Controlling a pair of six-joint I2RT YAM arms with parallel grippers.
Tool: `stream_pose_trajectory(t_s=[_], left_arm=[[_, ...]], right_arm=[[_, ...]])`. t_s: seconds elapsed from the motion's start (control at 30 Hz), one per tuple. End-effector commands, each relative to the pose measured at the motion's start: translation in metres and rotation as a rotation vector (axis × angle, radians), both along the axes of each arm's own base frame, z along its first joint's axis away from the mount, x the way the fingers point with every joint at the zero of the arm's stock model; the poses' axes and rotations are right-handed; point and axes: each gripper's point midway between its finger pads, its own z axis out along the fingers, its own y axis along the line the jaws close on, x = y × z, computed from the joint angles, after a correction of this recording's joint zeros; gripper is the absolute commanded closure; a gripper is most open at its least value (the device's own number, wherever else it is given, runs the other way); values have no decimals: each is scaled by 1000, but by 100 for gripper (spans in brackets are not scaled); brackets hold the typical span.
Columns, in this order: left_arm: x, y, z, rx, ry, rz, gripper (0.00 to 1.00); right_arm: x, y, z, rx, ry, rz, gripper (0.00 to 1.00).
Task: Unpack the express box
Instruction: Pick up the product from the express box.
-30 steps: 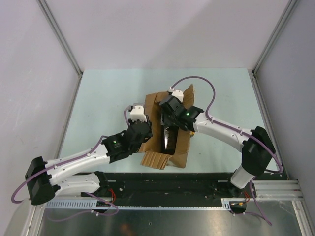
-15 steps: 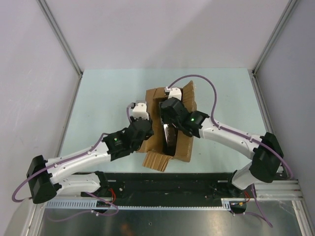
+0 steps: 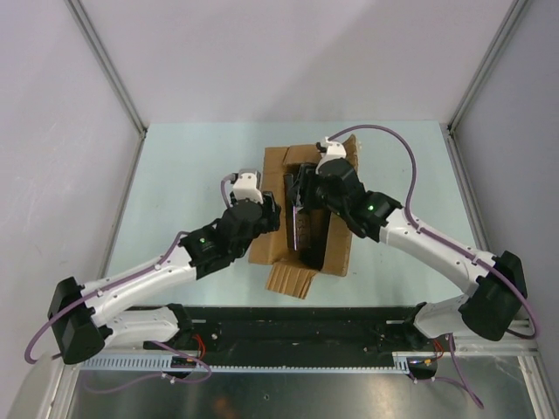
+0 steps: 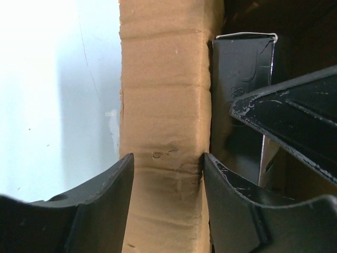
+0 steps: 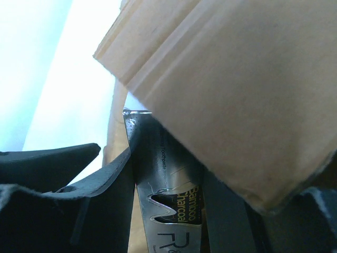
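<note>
The express box (image 3: 337,251), an open brown cardboard carton, lies mid-table with its flaps spread. My left gripper (image 3: 272,215) is opening around the box's left wall; in the left wrist view that cardboard wall (image 4: 166,105) sits between both fingers (image 4: 105,205). My right gripper (image 3: 302,197) is shut on a slim dark-and-white package (image 3: 306,234) inside the box opening. In the right wrist view the package (image 5: 174,205), printed "Bamboo Charcoal", is held between the fingers (image 5: 108,205), under a cardboard flap (image 5: 237,79). The package's end also shows in the left wrist view (image 4: 243,63).
The pale green tabletop (image 3: 183,175) is bounded by grey walls on the left, back and right. A black strip and metal rail (image 3: 288,367) run along the near edge by the arm bases. A loose flap (image 3: 293,281) juts toward that edge.
My right gripper has moved upward with the package. The box has shifted and turned with it. My left gripper has followed, now opening around the left wall.
</note>
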Motion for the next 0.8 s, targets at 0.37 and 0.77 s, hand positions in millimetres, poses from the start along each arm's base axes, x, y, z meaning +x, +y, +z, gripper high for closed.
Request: stream_pose_trajectory(t_s=[0.37, 0.77], left_arm=[[8, 51, 18, 75, -18, 75, 33], [14, 74, 13, 61, 15, 98, 41]], right_arm=[[39, -19, 116, 394, -218, -10, 100], [46, -22, 151, 629, -190, 165, 100]])
